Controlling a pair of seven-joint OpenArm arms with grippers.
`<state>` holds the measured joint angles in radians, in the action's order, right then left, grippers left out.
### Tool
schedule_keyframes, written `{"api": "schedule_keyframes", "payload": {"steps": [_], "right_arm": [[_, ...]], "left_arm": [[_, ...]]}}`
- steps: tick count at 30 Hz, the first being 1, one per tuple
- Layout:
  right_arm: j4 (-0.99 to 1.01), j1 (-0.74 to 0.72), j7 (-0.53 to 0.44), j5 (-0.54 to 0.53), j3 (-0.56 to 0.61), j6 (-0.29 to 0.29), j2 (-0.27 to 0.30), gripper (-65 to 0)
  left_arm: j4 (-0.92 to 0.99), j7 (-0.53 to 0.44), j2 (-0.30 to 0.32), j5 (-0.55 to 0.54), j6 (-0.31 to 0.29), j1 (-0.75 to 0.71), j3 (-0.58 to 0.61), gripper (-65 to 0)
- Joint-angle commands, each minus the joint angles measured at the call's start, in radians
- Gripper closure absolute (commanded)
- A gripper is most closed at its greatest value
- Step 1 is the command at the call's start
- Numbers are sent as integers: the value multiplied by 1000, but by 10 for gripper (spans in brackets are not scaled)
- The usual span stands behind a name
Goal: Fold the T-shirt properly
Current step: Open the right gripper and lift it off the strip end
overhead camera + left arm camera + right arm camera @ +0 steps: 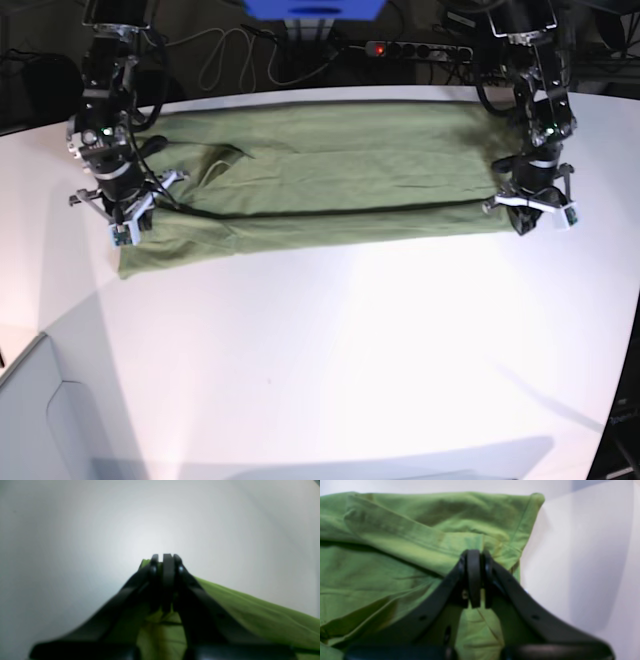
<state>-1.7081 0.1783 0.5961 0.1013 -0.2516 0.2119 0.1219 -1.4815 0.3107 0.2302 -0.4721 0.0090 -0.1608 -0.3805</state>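
The green T-shirt (330,170) lies stretched sideways across the far half of the white table (350,350), with a long lengthwise fold whose front strip runs from one gripper to the other. My left gripper (533,218) is at the shirt's right end in the base view. In its wrist view the gripper (166,557) is shut, with the T-shirt (250,612) under it and peeking out at the tips. My right gripper (122,228) is at the shirt's left end. Close up this gripper (475,553) is shut on a hem corner of the T-shirt (395,542).
A power strip (410,48) and cables lie behind the table's far edge, beside a blue object (312,8). A grey surface (40,420) sits below the table's front left corner. Bare white tabletop fills the near half.
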Motion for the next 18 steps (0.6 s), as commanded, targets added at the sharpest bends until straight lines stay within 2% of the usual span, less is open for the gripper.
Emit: {"api": "schedule_keyframes", "payload": {"steps": [1, 3, 5, 10, 13, 18], "right_arm": [[-13, -20, -23, -5, -4, 4, 11, -5], [-13, -20, -18, -5, -4, 4, 11, -11], [-13, -21, -17, -4, -4, 4, 11, -56], [-17, -21, -21, -5, -4, 4, 11, -293], [-36, -20, -23, -7, -4, 4, 11, -381], [-60, -46, -12, -7, -2, 4, 11, -399]], "left_arm": [[-21, -28, 13, -6, -10, 5, -2, 0], [-21, -25, 13, -6, -10, 5, -2, 0], [-21, -23, 13, -6, -10, 5, -1, 0], [-25, -21, 13, -6, -10, 4, -1, 0], [-55, -21, 13, -6, -10, -10, -1, -4], [-127, -20, 13, -6, -4, -35, -1, -205]]}}
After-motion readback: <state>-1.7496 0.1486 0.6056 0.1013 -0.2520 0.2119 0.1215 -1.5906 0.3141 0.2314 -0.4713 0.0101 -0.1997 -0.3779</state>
